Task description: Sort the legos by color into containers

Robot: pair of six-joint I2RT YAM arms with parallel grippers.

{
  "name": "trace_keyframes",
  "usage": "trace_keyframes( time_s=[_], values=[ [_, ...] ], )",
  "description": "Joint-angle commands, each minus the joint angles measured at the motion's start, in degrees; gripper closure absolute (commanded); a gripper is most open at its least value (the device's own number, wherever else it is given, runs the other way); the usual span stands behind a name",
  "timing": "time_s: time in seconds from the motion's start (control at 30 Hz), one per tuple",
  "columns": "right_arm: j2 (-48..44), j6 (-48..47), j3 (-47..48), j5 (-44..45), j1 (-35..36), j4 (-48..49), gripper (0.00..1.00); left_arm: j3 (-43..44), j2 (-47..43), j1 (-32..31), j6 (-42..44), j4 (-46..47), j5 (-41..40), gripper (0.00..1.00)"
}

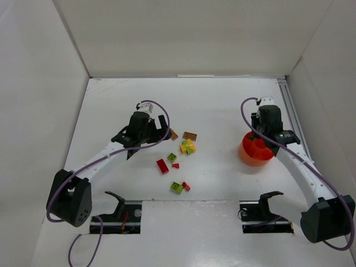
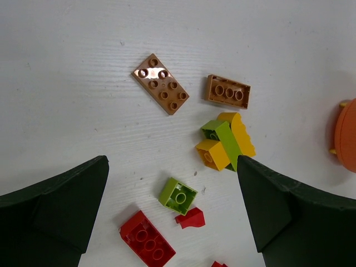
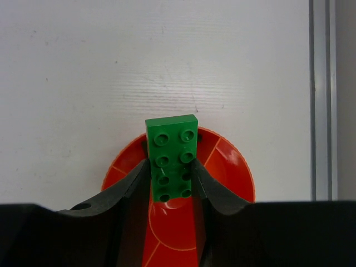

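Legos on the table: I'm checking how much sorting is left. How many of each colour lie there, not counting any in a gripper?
Red legos: 3
Brown legos: 2
Lime green legos: 3
Yellow legos: 2
Total: 10

1. The white counter (image 2: 67, 67) shows faint horizontal grain.
2. Upper centre, left wrist view: a glossy brown flat studded plastic plate (image 2: 161, 84) and a brown studded plastic brick (image 2: 228, 92).
3. Right of centre: a clump of yellow and lime-green plastic bricks (image 2: 225, 142).
4. Lower centre: a small lime-green plastic brick (image 2: 178, 196) and a red studded plastic brick (image 2: 147, 240).
5. Centre, right wrist view: a dark green studded plastic brick (image 3: 172, 158) and a round orange-red plastic bowl (image 3: 233, 172) with paler divider lines.
6. The left gripper (image 2: 171, 161) and right gripper (image 3: 172, 167) are black.
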Motion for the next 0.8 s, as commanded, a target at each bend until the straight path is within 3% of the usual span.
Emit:
trace_keyframes(
  time_s=[0.0, 0.6, 0.77],
  values=[
    [0.24, -0.40, 0.30, -2.31, -0.43, 7.62, 0.74, 1.26, -0.99, 0.18, -1.06, 1.67, 0.81, 0.00],
    [2.97, -0.58, -3.12, -2.14, -0.43, 9.65, 0.72, 0.72, -1.52, 0.18, -1.07, 1.15, -0.25, 0.00],
    [2.97, 0.47, -3.74, -0.91, -0.43, 8.95, 0.62, 0.72, -2.57, 0.18, -1.59, 1.15, -0.77, 0.00]
  ],
)
